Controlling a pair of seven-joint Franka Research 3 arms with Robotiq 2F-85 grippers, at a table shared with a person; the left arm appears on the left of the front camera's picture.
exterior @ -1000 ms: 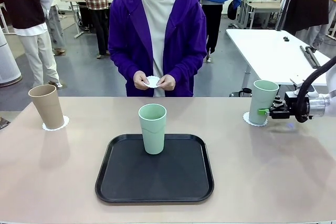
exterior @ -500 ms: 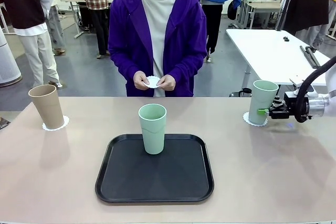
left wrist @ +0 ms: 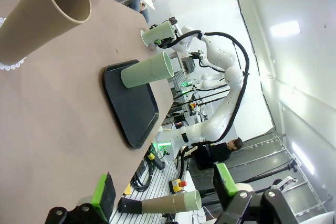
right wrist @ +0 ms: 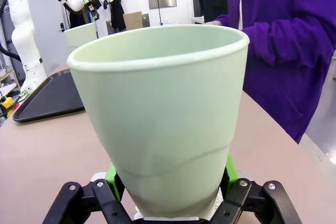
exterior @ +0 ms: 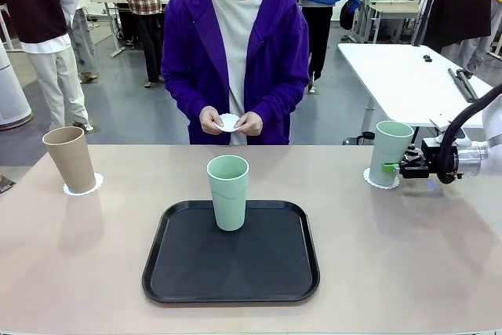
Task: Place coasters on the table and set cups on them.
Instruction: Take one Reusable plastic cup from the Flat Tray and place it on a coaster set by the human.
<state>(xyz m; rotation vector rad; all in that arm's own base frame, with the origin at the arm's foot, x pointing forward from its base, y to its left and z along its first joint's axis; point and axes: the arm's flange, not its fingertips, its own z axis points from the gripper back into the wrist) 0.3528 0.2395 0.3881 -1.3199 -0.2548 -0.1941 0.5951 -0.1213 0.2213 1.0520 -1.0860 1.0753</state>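
At the table's right end a mint green cup point(exterior: 390, 152) stands on a white coaster point(exterior: 368, 178). My right gripper point(exterior: 390, 167) is open around its lower part, green pads at both sides point(right wrist: 170, 182). At the far left a tan cup point(exterior: 69, 158) stands on another coaster point(exterior: 83, 184). A second mint cup point(exterior: 227, 192) stands on the black tray point(exterior: 230, 260). The person's hands hold a third coaster point(exterior: 228, 121) at chest height. My left gripper point(left wrist: 163, 190) is open and empty, well back from the tan cup point(left wrist: 47, 19).
The beige table point(exterior: 408, 256) is bare in front of the tray and between the tray and each end cup. A white-topped table point(exterior: 408, 76) stands behind at the right. Other people stand in the background.
My right gripper and the mint cup between its open fingers have edged slightly left over the coaster. The person's hands and the other cups have not moved.
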